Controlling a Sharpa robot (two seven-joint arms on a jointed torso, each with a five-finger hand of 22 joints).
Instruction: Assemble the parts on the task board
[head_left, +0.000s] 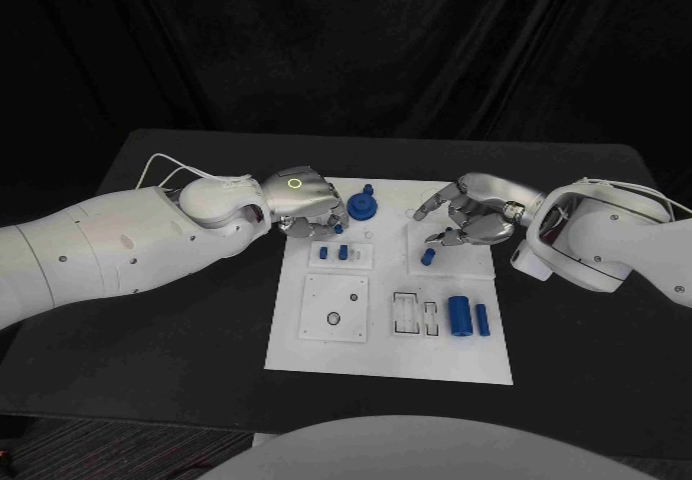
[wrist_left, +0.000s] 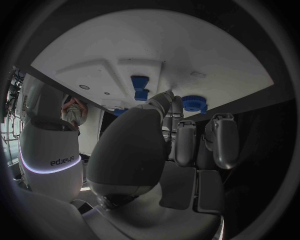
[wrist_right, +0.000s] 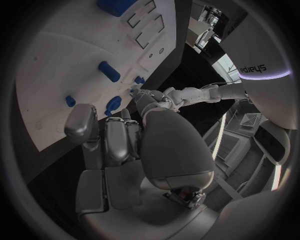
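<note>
The white task board (head_left: 389, 350) lies mid-table. A blue gear-like part (head_left: 362, 207) stands near its far edge, also seen in the left wrist view as a blue gear (wrist_left: 195, 104). Two small blue blocks (head_left: 333, 253) sit on a raised pad below it. A short blue peg (head_left: 428, 257) stands in front of my right hand (head_left: 470, 214). Two blue cylinders (head_left: 469, 316) lie at the board's right. My left hand (head_left: 302, 203) hovers over the board's far left corner, fingers pointing down beside the gear, holding a small blue peg. My right hand's fingers are spread and empty.
A white square insert with holes (head_left: 335, 308) and a pad with rectangular slots (head_left: 417, 313) lie on the board's near half. Black table (head_left: 173, 330) surrounds the board. Both forearms reach in from the sides.
</note>
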